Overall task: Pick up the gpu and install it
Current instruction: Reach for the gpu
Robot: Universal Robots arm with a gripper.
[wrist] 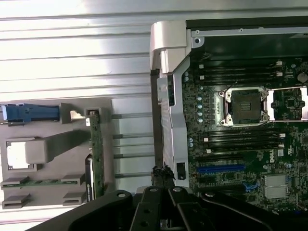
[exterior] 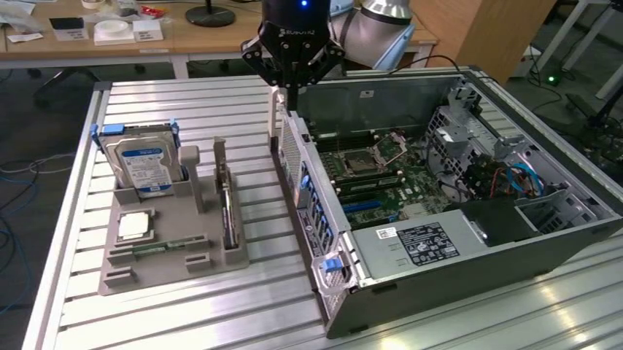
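The gpu (exterior: 229, 215) stands on edge in a grey holder (exterior: 165, 273) on the slatted table, its pale bracket end pointing up and away. In the wrist view the gpu (wrist: 94, 149) is a thin green edge along the holder's side. My gripper (exterior: 285, 93) hangs shut over the far end of the open computer case's rear wall, to the exterior view's right of the holder and well above it. Nothing shows between the fingertips. In the wrist view my gripper (wrist: 161, 172) sits beside that wall, near the motherboard's blue slot (wrist: 220, 169).
The open computer case (exterior: 545, 240) lies on its side with the motherboard (exterior: 380, 175) exposed. The holder also carries a silver hard drive (exterior: 141, 164) with a blue-white label, a green memory stick (exterior: 160, 246) and a small silver square part (exterior: 133, 226). A desk stands behind the table.
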